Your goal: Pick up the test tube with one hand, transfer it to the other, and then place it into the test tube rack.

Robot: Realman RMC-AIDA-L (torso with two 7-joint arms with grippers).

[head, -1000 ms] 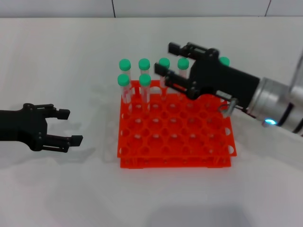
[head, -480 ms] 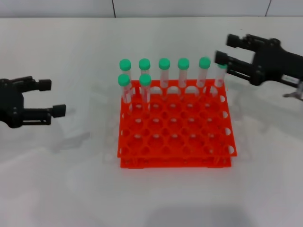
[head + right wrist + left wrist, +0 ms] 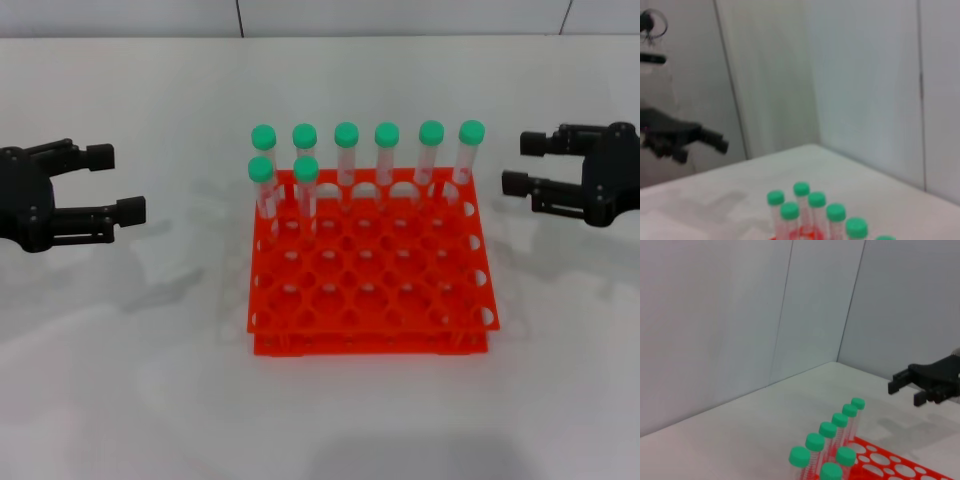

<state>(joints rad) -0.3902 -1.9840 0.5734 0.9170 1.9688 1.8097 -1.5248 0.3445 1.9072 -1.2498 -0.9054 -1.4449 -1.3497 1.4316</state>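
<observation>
Both black two-finger grippers hang spread and empty: the right gripper (image 3: 527, 165) just beside the bright orange plastic test tube rack (image 3: 370, 290), the left gripper (image 3: 118, 183) well apart from it. Eight slim clear test tubes with green caps (image 3: 470, 148) stand upright in the rack's back rows. Nothing seems left to seat; any retreat should stay level and wide of those caps.
</observation>
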